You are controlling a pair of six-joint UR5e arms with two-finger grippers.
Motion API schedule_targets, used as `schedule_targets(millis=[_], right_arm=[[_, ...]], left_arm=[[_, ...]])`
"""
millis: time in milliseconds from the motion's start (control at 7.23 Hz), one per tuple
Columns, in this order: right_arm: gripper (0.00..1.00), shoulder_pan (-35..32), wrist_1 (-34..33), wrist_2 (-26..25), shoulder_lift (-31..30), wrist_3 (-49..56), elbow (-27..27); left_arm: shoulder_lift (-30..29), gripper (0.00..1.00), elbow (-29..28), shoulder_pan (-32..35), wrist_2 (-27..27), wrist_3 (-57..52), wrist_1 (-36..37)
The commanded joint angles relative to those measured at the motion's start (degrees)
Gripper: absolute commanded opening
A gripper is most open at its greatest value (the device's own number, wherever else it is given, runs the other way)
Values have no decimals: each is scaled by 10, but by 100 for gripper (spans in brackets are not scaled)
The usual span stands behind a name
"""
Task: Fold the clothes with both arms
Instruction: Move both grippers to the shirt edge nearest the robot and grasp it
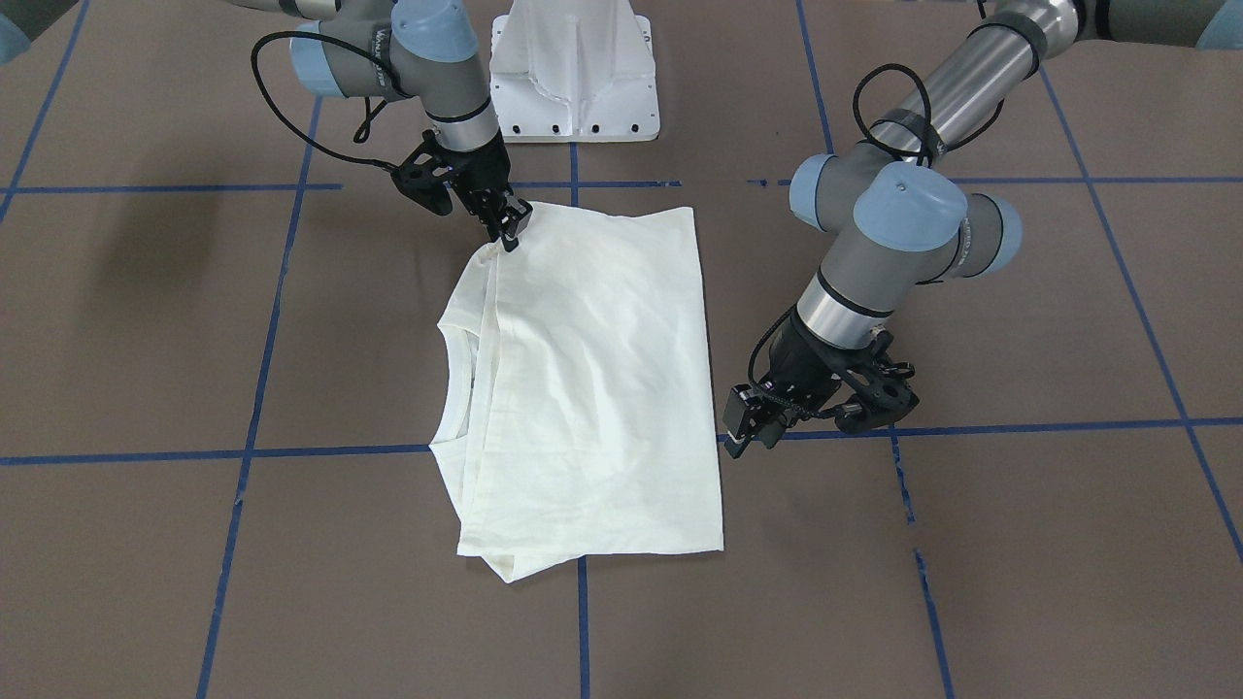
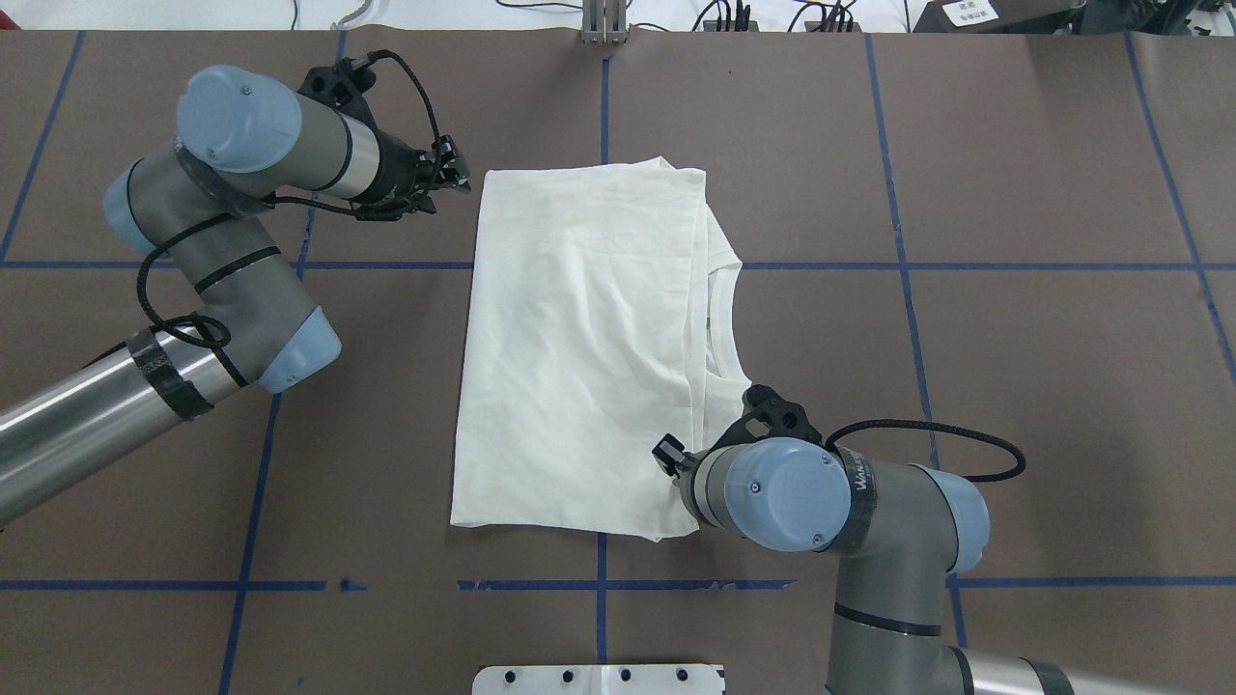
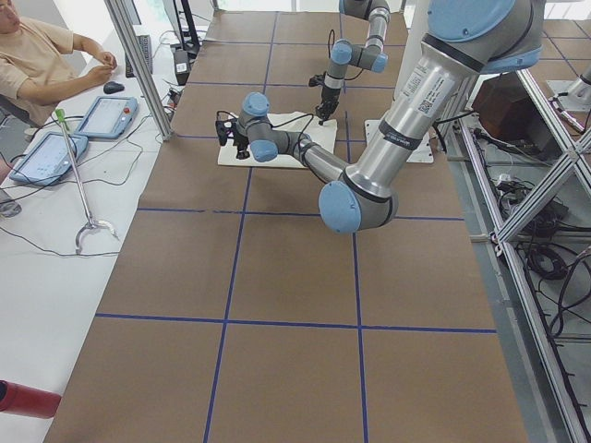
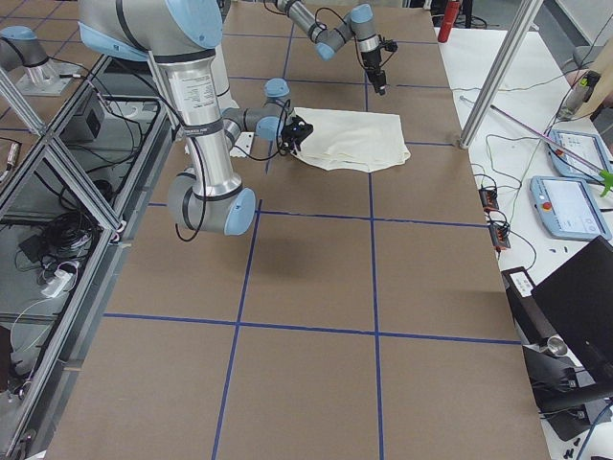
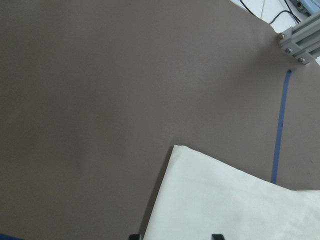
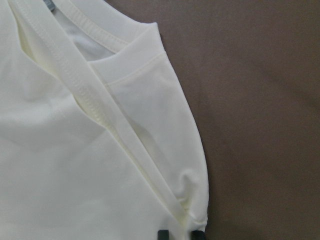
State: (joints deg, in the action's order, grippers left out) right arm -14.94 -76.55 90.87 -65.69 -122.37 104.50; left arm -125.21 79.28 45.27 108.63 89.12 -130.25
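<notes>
While a wide brown tabletop [image 2: 1014, 386], crossed by blue tape lines, fills every view, two grey robot arms reach over it. The left arm [image 2: 222, 280] stretches towards the far side, and the right arm [image 2: 869, 502] bends in close to the robot's base. Between them a cream shirt [image 2: 579, 338] lies flat on the tabletop, plain side up. It is folded into a tall rectangle, with its ribbed collar [image 2: 722, 319] showing along the edge on the robot's right.

The right tool [image 1: 512, 231] is closing on the shirt's near right corner, where the cloth puckers between its fingertips. The left tool [image 2: 452, 177] hangs just beside the far left corner [image 2: 486, 176], fingers spread and holding nothing.

The step in hand looks like taking hold for the next fold. To do it well, the left tool probably needs to slide onto its corner and pinch every layer, not only the top one. Both tools should then lift together and level, keeping the cloth between them taut so the stacked layers do not slip. A lopsided lift could undo the folds beneath.
</notes>
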Motion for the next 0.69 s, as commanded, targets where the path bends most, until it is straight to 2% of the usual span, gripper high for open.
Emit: schedule_targets(millis=[0, 138, 277, 553], right_arm=[[0, 3, 0, -13, -4, 0, 8], [0, 9, 0, -14, -10, 0, 17], [0, 17, -1, -13, -33, 1, 52], [0, 22, -1, -13, -70, 4, 89]], left_arm=[[0, 57, 0, 0, 0, 0, 0], [0, 57, 10, -3, 1, 17, 0], [12, 57, 41, -16, 1, 62, 0], [84, 58, 162, -103, -17, 153, 1]])
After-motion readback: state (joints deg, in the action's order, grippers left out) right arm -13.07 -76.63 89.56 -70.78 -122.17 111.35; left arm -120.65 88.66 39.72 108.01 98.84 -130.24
